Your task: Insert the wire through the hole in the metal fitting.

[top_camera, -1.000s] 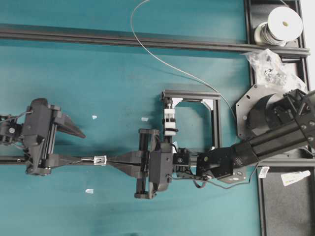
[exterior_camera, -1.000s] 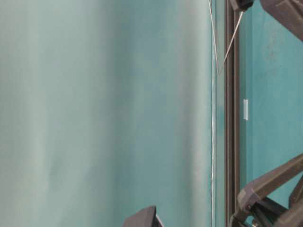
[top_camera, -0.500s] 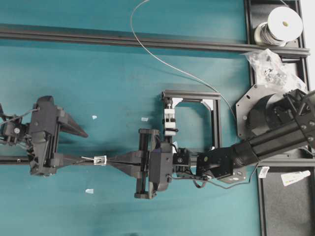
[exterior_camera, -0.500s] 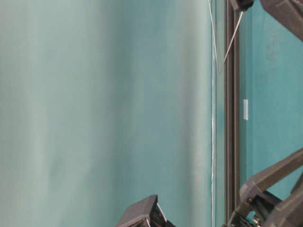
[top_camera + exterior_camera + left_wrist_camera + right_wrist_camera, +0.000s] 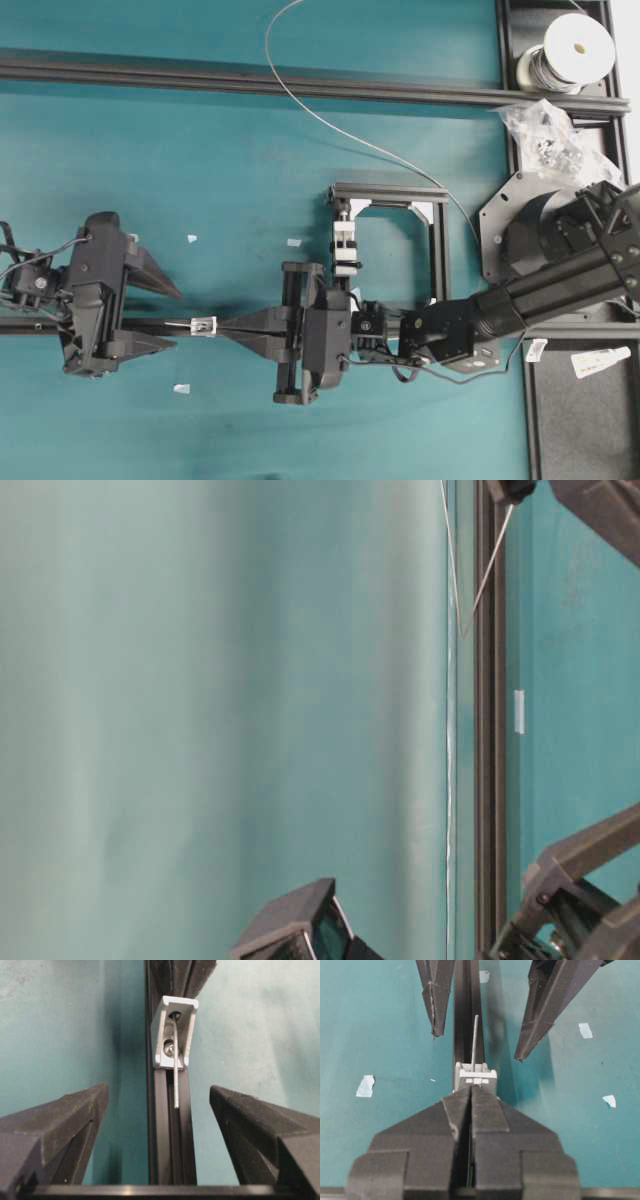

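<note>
The small silvery metal fitting sits on a black rail. The thin wire passes through its dark hole, and its straight free end sticks out towards my left gripper. My right gripper is shut on the wire, with its tips right against the back of the fitting. My left gripper is open, its fingers standing on either side of the free end without touching it. From above, the left gripper is just left of the fitting and the right gripper just right of it.
The wire loops back across the table to a spool at the top right. A black square frame with a white clamp block stands behind the right arm. A bag of parts and white tape scraps lie around.
My left gripper has moved right, closer to the fitting, and its fingers have narrowed a little around the wire's free end. The right gripper has stayed put.
</note>
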You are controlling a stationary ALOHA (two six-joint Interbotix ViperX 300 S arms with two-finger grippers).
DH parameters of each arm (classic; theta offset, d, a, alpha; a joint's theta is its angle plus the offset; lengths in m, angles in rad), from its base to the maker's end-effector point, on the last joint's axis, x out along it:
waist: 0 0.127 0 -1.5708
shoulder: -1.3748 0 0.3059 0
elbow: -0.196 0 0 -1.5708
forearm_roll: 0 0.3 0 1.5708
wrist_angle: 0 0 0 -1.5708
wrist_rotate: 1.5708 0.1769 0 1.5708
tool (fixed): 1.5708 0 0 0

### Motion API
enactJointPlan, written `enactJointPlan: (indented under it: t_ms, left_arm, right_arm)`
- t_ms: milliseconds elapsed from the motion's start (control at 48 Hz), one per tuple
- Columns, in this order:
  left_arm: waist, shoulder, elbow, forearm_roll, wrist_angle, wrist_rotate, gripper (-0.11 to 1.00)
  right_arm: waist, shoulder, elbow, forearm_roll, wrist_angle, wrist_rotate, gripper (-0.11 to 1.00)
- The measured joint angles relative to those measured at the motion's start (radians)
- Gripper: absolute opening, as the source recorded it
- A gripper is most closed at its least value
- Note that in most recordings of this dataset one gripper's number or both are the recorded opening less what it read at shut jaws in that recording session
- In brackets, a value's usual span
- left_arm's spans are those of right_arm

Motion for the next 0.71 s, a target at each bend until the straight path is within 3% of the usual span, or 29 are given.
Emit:
enactJointPlan:
  t_ms: [104,188,375,521,709]
  left_arm:
    - [0.002,0.000,-0.005,0.002,0.000,-0.009,0.60]
    - [0.003,0.000,-0.011,0.002,0.009,-0.029,0.41]
    - [0.005,0.000,-0.029,0.000,0.058,-0.114,0.07]
    - [0.006,-0.002,-0.041,0.002,0.100,-0.144,-0.06]
    - [0.011,-0.005,-0.049,0.002,0.115,-0.138,-0.08]
  right_arm:
    - [0.000,0.000,0.000,0.002,-0.002,0.003,-0.01]
    - [0.000,0.000,0.000,0.000,-0.002,0.003,-0.01]
    - [0.000,0.000,0.000,0.000,0.000,0.005,-0.01]
    - [0.000,-0.002,0.000,0.000,0.000,0.005,-0.01]
    - [0.000,-0.002,0.000,0.000,0.000,0.006,-0.01]
